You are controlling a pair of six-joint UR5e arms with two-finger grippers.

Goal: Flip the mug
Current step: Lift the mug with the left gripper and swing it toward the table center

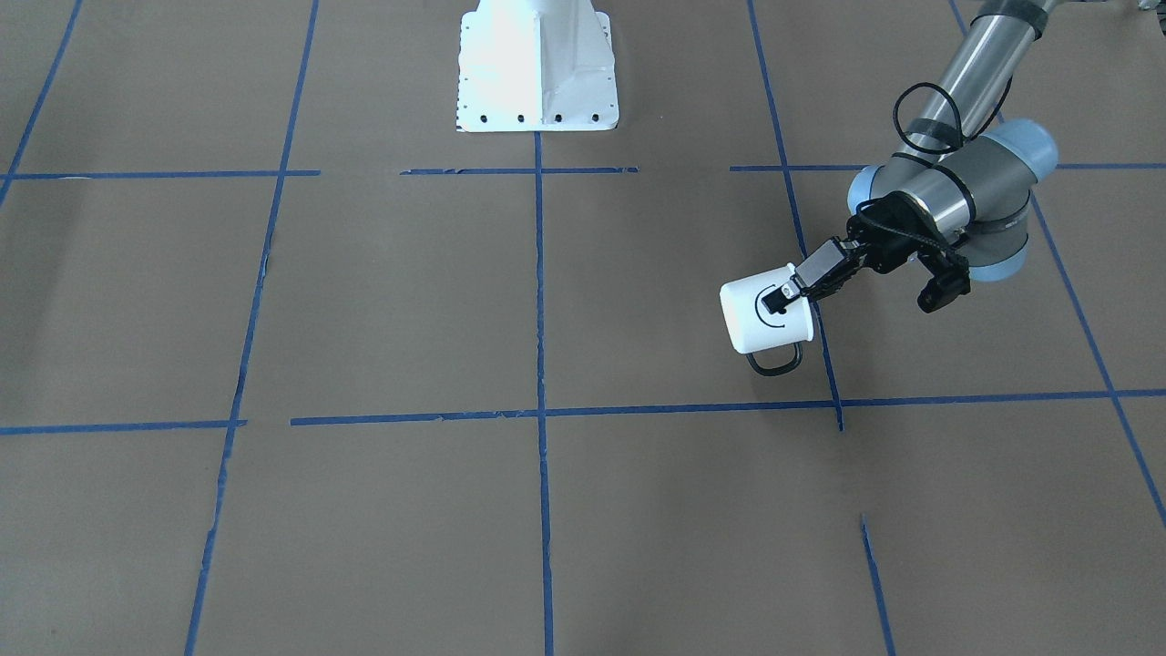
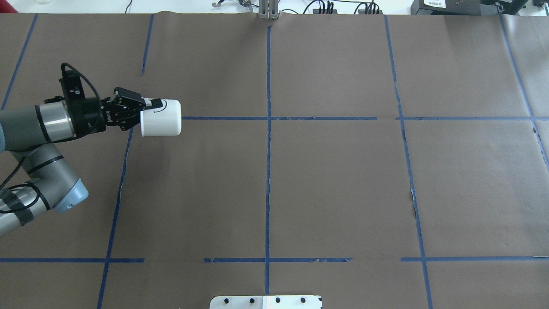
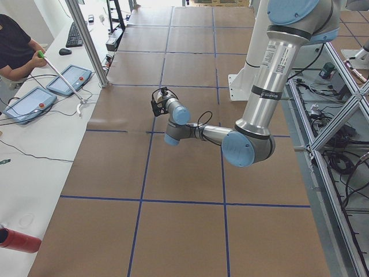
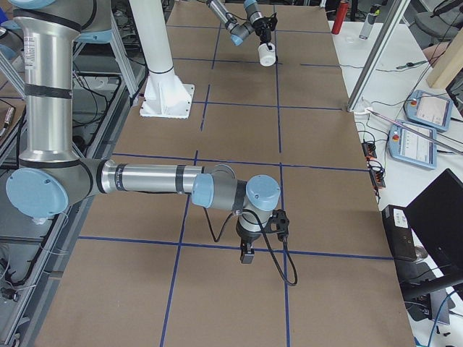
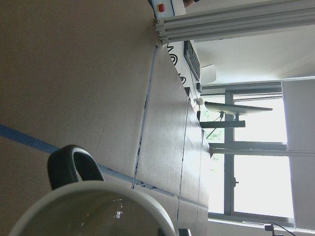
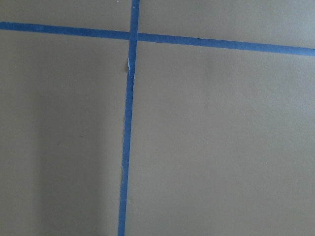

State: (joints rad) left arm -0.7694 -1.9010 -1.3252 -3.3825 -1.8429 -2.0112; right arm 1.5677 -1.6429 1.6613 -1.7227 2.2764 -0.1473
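Note:
The white mug [image 1: 761,319] with a black smiley face lies on its side in the air, its black handle [image 1: 776,363] pointing down toward the table. My left gripper [image 1: 791,290] is shut on the mug's rim and holds it above the brown table. In the overhead view the mug [image 2: 163,118] sticks out to the right of the left gripper [image 2: 146,112]. The left wrist view shows the mug's rim [image 5: 93,211] and handle [image 5: 69,164] close up. My right gripper [image 4: 246,254] shows only in the exterior right view, low over the table; I cannot tell whether it is open or shut.
Brown paper with a grid of blue tape lines [image 2: 268,171] covers the table. The white robot base [image 1: 537,68] stands at the table's robot-side edge. Operator pendants [image 4: 423,123] lie on a side bench beyond the table.

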